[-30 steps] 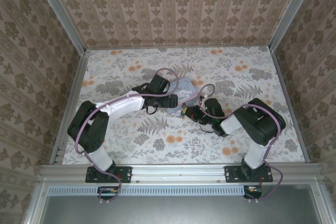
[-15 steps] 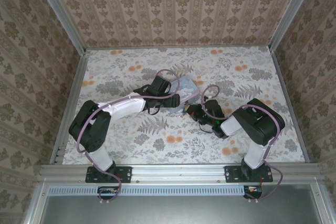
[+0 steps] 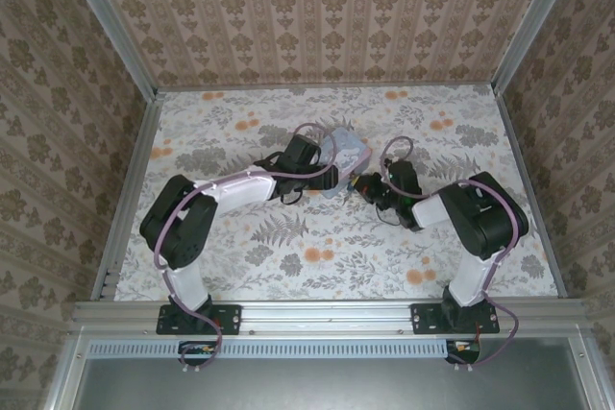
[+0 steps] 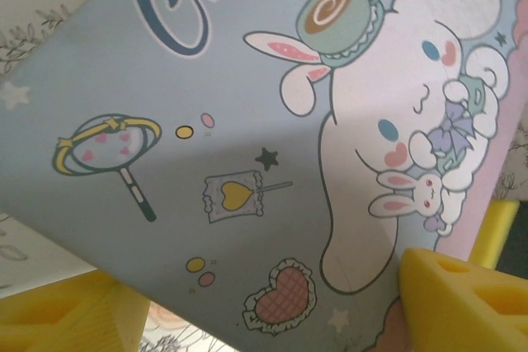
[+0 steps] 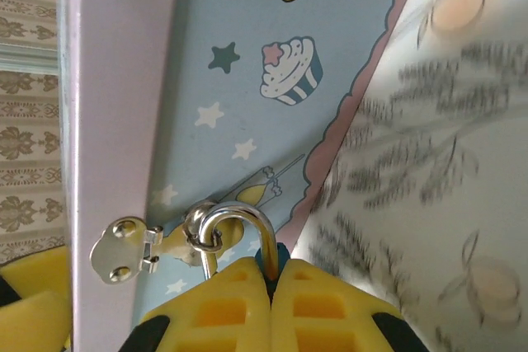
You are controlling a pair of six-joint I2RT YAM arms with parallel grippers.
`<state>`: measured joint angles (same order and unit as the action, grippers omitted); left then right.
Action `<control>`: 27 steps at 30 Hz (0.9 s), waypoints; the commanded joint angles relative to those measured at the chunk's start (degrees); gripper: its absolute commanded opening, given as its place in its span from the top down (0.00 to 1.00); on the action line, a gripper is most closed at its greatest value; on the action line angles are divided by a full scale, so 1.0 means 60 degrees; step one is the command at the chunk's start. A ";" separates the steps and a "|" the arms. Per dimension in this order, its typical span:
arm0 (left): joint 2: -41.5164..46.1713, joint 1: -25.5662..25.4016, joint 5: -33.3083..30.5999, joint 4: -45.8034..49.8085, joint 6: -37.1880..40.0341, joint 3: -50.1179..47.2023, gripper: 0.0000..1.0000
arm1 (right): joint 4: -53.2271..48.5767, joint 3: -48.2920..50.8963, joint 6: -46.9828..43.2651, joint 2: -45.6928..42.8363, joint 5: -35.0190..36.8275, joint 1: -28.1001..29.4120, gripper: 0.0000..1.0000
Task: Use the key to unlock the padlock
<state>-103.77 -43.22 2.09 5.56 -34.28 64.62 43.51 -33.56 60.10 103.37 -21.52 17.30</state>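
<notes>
**Obs.** The tin (image 3: 348,151) sits near the middle of the table (image 3: 240,266), a little toward the far edge. The padlock (image 5: 276,255) hangs on the side of the tin that faces the table's right edge. Its shackle (image 5: 247,218) is threaded through the ring of the hasp (image 5: 124,249).

**Right gripper** (image 5: 271,278): fingers pressed together and clamped on the padlock body. Only a sliver of teal and the shackle stand clear of the pads.

**Left gripper** (image 4: 247,302): fingers spread wide, one on each side of the tin. You cannot tell whether the pads bear on it.

**Risks, as judged from here:**
1. The lock body is buried in the right pads, so the keyhole is probably covered. You would have to regrip, and if you let go the lock will swing on the ring.
2. Any pull from your right arm runs through the shackle into the hasp. If the left hold is not firm, the tin may drag or tip toward the right edge, and the thin hasp could bend.
3. The tin's surface looks smooth, so pads closing near a corner may skid off.
4. With both tools occupied, neither is free for the key. Decide which hold you can afford to give up.
</notes>
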 commanded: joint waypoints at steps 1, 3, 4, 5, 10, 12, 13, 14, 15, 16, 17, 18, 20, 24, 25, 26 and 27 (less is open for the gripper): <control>-0.1175 -0.0214 -0.0096 0.2780 0.0393 -0.0679 0.23 | -0.0718 -0.0811 -0.0811 0.0379 -0.0479 -0.0737 1.00; -0.1285 -0.0236 -0.0084 0.2748 0.0382 -0.0654 0.23 | -0.0840 -0.0943 -0.0933 0.0503 -0.0747 -0.1035 1.00; -0.1343 -0.0238 -0.0051 0.2718 0.0371 -0.0636 0.23 | -0.1012 -0.1008 -0.0991 0.0518 -0.0779 -0.1171 1.00; -0.1413 -0.0250 -0.0040 0.2717 0.0372 -0.0592 0.23 | -0.1040 -0.1035 -0.0997 0.0533 -0.0804 -0.1238 1.00; -0.1630 -0.0267 -0.0010 0.2670 0.0367 -0.0508 0.24 | -0.0823 -0.0916 -0.0873 0.0579 -0.0926 -0.1265 1.00; -0.1617 -0.0267 -0.0041 0.2648 0.0367 -0.0544 0.24 | -0.0840 -0.0798 -0.0890 0.0533 -0.1022 -0.1258 1.00; -0.1617 -0.0252 -0.0031 0.2641 0.0380 -0.0585 0.24 | -0.1133 -0.0827 -0.1065 0.0498 -0.1079 -0.1268 1.00; -0.1617 -0.0252 -0.0026 0.2633 0.0395 -0.0601 0.24 | -0.1595 -0.0876 -0.1338 0.0400 -0.1038 -0.1278 1.00; -0.1617 -0.0244 -0.0020 0.2629 0.0396 -0.0620 0.25 | -0.1995 -0.0902 -0.1564 0.0281 -0.0915 -0.1276 1.00; -0.1617 -0.0238 -0.0025 0.2643 0.0396 -0.0640 0.25 | -0.2521 -0.0970 -0.1817 0.0151 -0.0816 -0.1288 1.00; -0.1617 -0.0233 -0.0026 0.2633 0.0396 -0.0660 0.26 | -0.3083 -0.1058 -0.2089 0.0009 -0.0657 -0.1301 1.00; -0.1606 -0.0237 -0.0024 0.2619 0.0398 -0.0671 0.26 | -0.3524 -0.1123 -0.2318 -0.0102 -0.0504 -0.1309 1.00; -0.1602 -0.0238 0.0005 0.2614 0.0407 -0.0671 0.26 | -0.4448 -0.1314 -0.2777 -0.0328 -0.0182 -0.1303 1.00; -0.1659 -0.0238 0.0011 0.2641 0.0440 -0.0584 0.27 | -0.4914 -0.1421 -0.2989 -0.0363 0.0085 -0.1299 1.00; -0.1688 -0.0234 0.0018 0.2643 0.0455 -0.0567 0.27 | -0.4853 -0.1423 -0.2971 -0.0318 0.0081 -0.1295 1.00; -0.1704 -0.0225 0.0018 0.2634 0.0453 -0.0550 0.27 | -0.4750 -0.1423 -0.2931 -0.0263 0.0100 -0.1301 1.00; -0.1726 -0.0238 0.0033 0.2638 0.0462 -0.0550 0.27 | -0.4651 -0.1423 -0.2878 -0.0205 0.0087 -0.1299 1.00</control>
<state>-107.20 -43.86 3.44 1.17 -34.72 66.41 22.06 -42.09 44.18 101.51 -27.18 10.85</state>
